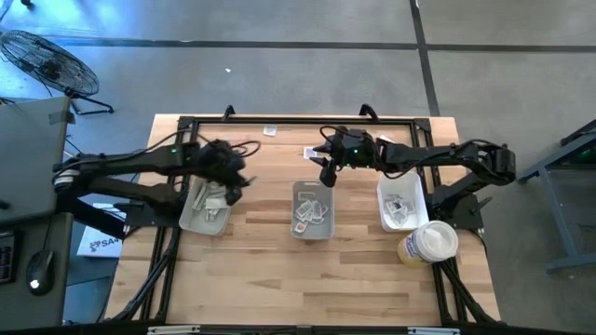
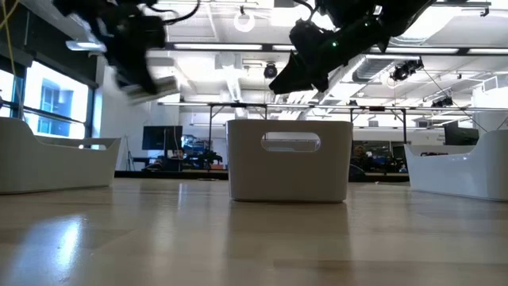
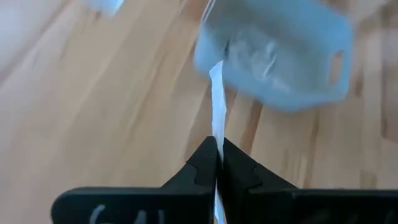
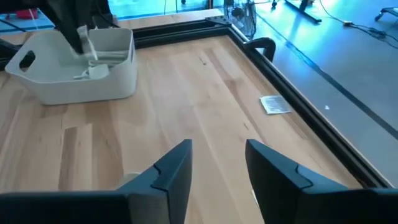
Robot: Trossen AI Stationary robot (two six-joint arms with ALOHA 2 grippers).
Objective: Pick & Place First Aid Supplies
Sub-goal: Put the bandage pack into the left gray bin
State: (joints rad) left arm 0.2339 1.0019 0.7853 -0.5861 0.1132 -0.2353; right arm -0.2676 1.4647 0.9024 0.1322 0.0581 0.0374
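Three rectangular plastic trays stand in a row across the slatted wooden table (image 1: 279, 270). The left tray (image 1: 207, 208), pale grey with rounded walls, sits near the table's left edge with a few flat packets in it. Above its far end hangs the left gripper (image 3: 217, 163), its two dark fingers pressed together on one thin white strip (image 3: 216, 99), held edge-on and raised clear of the table; the print on it cannot be read.

The middle tray (image 1: 313, 208), grey with an oval handle slot in its end wall, holds several square white sachets (image 1: 312, 214), too jumbled to count. Over its far rim is the right gripper (image 4: 217, 171), fingers spread apart with nothing between them.

Three loose packets lie near the table's far edge: a white one (image 1: 270, 130) left of centre, one (image 1: 309, 153) just beside the right gripper, possibly with a reddish mark, and one partly hidden behind the right arm.

The right tray (image 1: 401, 206), white, holds more sachets. At its near right corner stands one round white tub (image 1: 428, 244) with a yellow label.
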